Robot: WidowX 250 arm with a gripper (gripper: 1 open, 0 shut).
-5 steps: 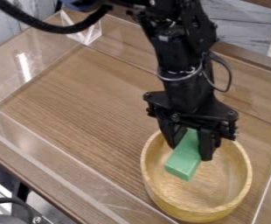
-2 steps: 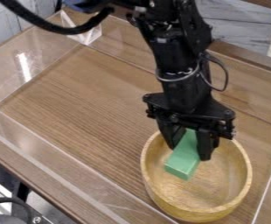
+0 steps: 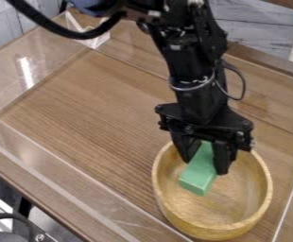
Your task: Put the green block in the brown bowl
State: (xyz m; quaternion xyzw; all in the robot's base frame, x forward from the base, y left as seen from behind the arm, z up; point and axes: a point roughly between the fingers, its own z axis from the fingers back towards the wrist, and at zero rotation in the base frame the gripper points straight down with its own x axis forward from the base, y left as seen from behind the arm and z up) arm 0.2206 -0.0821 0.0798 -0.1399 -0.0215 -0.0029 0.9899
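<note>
The single camera view looks down at an angle onto a wood-grain table (image 3: 86, 104), with the black robot arm (image 3: 187, 57) reaching in from the top of the picture and pointing steeply downward. The green block (image 3: 198, 174) hangs from the gripper (image 3: 209, 151) over the inside of the brown bowl (image 3: 256, 203), which sits at the lower right of the table. The block's long axis runs on a slant: its upper end is tucked up between the black fingers (image 3: 187, 148), and its lower end points down and toward the left of the picture, toward the near-left part of the bowl's floor. The block therefore stands tilted rather than flat or fully upright, with one broad green face turned toward the camera. Its lower end lies inside the ring of the bowl's thick rim; whether it touches the bowl's floor or is just above it cannot be told. The jaws are closed tight on the block's upper end, one finger on either side of it. The bowl is round, light brown and wide; apart from the block and the fingertips dipping into it, only bare wood shows inside it. A low clear wall (image 3: 36, 142) borders the table on the left and near sides.
</note>
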